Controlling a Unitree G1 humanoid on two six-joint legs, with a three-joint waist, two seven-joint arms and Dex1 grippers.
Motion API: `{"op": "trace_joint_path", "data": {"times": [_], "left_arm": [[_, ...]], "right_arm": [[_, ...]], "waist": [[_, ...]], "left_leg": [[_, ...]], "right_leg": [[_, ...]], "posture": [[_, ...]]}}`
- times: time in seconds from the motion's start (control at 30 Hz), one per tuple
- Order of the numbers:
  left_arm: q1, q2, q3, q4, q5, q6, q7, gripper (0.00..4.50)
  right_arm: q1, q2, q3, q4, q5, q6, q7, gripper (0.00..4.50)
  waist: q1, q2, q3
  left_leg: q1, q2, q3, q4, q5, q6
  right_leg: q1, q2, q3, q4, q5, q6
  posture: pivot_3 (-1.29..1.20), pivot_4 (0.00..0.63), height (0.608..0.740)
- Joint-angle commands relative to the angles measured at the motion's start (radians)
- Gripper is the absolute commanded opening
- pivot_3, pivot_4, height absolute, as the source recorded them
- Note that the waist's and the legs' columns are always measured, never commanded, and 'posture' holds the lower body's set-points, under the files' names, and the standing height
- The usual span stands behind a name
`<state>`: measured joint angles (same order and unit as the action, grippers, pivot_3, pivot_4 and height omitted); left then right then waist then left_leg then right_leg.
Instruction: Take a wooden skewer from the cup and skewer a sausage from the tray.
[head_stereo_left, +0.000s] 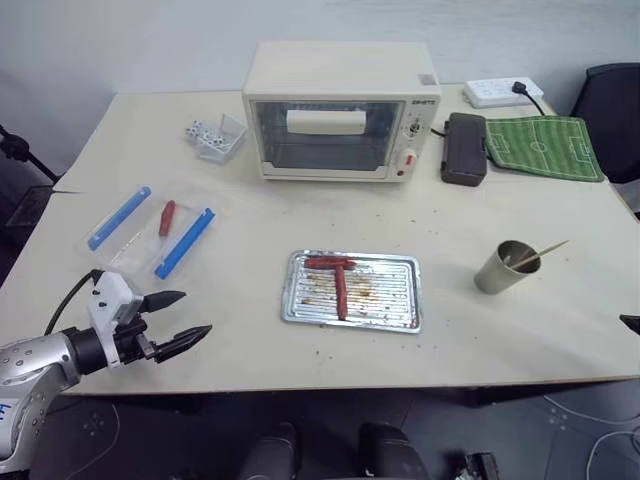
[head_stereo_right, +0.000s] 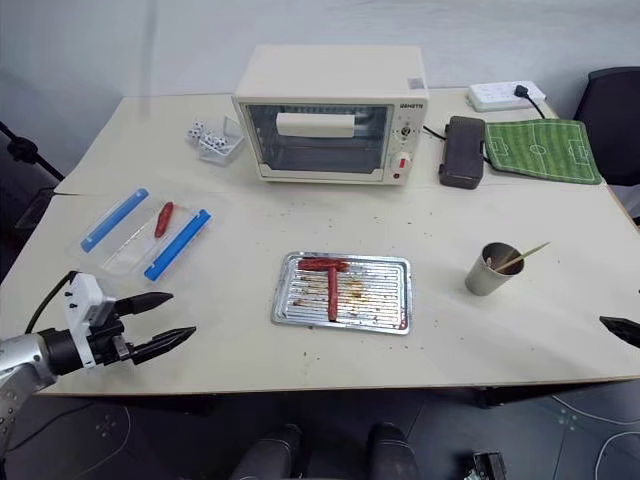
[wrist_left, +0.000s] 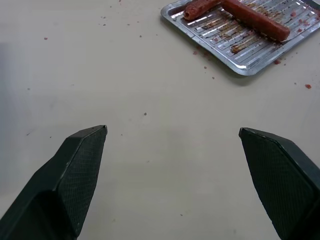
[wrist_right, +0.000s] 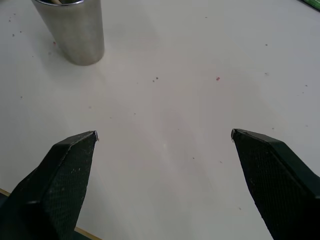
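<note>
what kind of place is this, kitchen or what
Probably an office or lab set up as a mock kitchen: a toaster oven and greasy tray share a plain table with a power strip.

Writing in view: one small dark label, too small to read

It sits on the toaster oven (head_stereo_left: 340, 110), at the front panel's one-o'clock corner, above the knobs; nothing else carries readable writing.
</note>
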<state>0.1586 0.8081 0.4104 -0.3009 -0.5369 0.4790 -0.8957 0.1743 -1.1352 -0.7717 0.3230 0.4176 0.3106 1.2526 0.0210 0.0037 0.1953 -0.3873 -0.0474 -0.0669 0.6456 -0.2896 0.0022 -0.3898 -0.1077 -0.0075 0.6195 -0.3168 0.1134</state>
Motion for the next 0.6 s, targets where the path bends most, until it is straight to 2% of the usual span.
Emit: {"op": "trace_joint_path", "data": {"times": [0.03, 0.23, 0.37, 0.47, 0.6], "left_arm": [[0.008, 0.001, 0.001, -0.018, 0.008, -0.023, -0.009, 4.49], [-0.016, -0.028, 0.008, -0.018, -0.019, 0.023, 0.043, 4.49], [-0.038, -0.043, 0.013, -0.023, -0.054, 0.066, 0.064, 4.49], [-0.063, -0.061, 0.003, -0.047, -0.090, 0.094, 0.073, 4.49], [-0.132, -0.090, -0.045, -0.121, -0.138, 0.151, 0.116, 4.49]], "right_arm": [[0.002, 0.002, -0.033, 0.000, 0.005, -0.002, -0.012, 4.50], [0.036, 0.032, -0.028, -0.044, 0.008, 0.008, -0.028, 4.50], [0.024, 0.050, -0.045, -0.086, 0.043, 0.082, -0.070, 4.50], [0.015, 0.080, -0.054, -0.154, 0.056, 0.133, -0.139, 4.50], [-0.015, 0.212, -0.085, -0.332, 0.137, 0.255, -0.316, 4.50]], "waist": [[0.000, 0.000, 0.000], [0.001, 0.000, 0.000], [0.002, 0.000, 0.000], [0.001, 0.000, 0.000], [0.003, 0.000, 0.000]], "left_leg": [[0.000, 0.000, 0.000, 0.000, 0.000, 0.000], [0.000, 0.002, 0.001, 0.001, 0.000, -0.001], [0.000, 0.002, 0.002, 0.001, 0.000, -0.001], [0.001, 0.004, 0.003, 0.001, -0.001, -0.001], [0.001, 0.007, 0.003, 0.002, -0.001, -0.003]], "right_leg": [[0.000, 0.000, 0.000, 0.000, 0.000, 0.000], [-0.001, 0.002, 0.002, 0.001, 0.000, 0.000], [-0.001, 0.003, 0.003, 0.001, 0.001, 0.000], [-0.001, 0.005, 0.005, 0.001, 0.001, 0.000], [-0.002, 0.009, 0.006, 0.002, 0.002, -0.001]], "posture": [[0.00, 0.150, 0.740], [0.00, 0.150, 0.740], [0.00, 0.150, 0.740], [0.00, 0.150, 0.740], [0.00, 0.150, 0.740]]}}
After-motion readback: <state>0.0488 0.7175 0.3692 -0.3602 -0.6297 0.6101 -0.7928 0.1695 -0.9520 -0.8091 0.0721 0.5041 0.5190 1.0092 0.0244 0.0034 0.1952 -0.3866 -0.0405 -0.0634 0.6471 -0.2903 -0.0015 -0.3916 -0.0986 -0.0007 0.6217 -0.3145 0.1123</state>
